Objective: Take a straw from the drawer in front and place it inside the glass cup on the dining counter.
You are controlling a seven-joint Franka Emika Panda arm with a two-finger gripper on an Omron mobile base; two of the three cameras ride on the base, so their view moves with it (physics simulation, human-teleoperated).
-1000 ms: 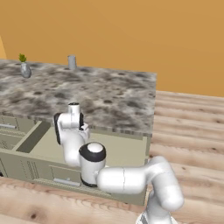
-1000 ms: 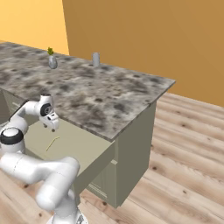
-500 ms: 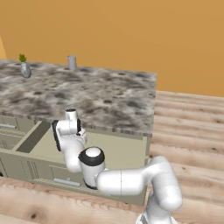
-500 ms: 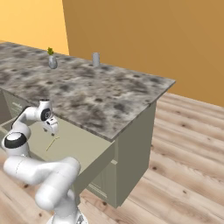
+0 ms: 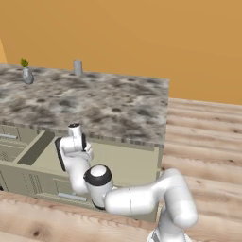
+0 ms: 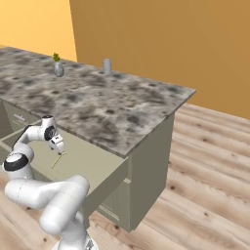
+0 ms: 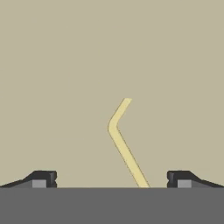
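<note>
Orange walls (image 5: pixel 142 33), light wood plank floor (image 6: pixel 205 171), grey-green cabinets (image 6: pixel 149 166).

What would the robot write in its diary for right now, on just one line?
stage: reaching for straw | gripper: open, above straw, not gripping | straw: lying in open drawer | cup: on counter, no straw in it
</note>
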